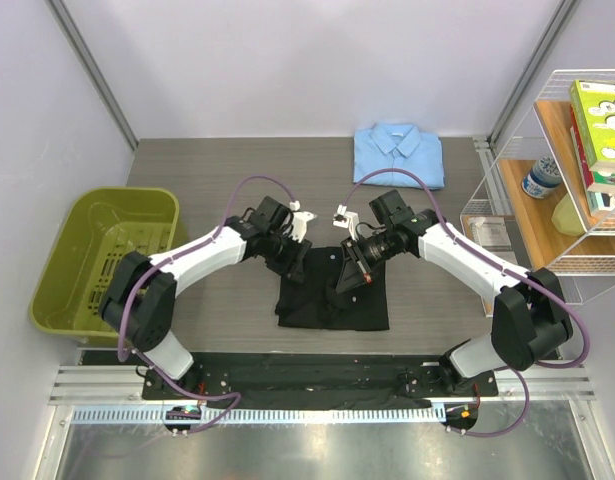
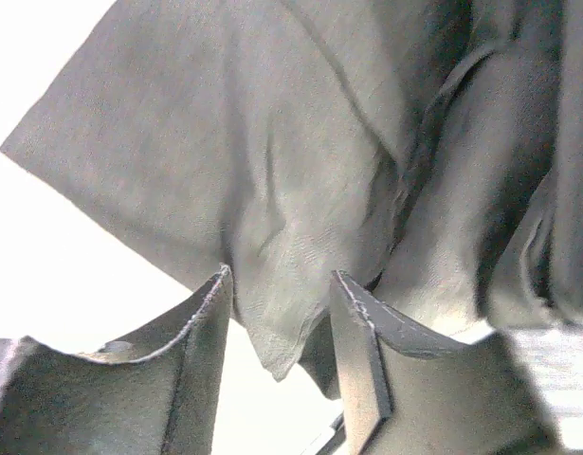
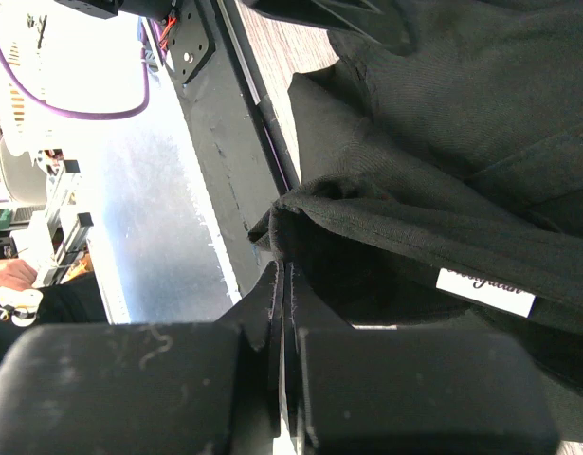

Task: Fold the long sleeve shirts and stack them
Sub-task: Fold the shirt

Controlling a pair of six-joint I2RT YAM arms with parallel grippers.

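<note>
Black shirt (image 1: 332, 295) runs from its far edge back toward my bases; right gripper (image 3: 282, 267) pinched tight at the shirt's middle, left gripper (image 2: 281, 277) jaws apart around a corner.

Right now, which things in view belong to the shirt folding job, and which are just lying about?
Job: black shirt, blue shirt.
Lying about: green bin, shelf, books, bottle.

The top camera looks down from high up. Both wrist cameras sit very close to the same black cloth shirt (image 1: 332, 295).
</note>
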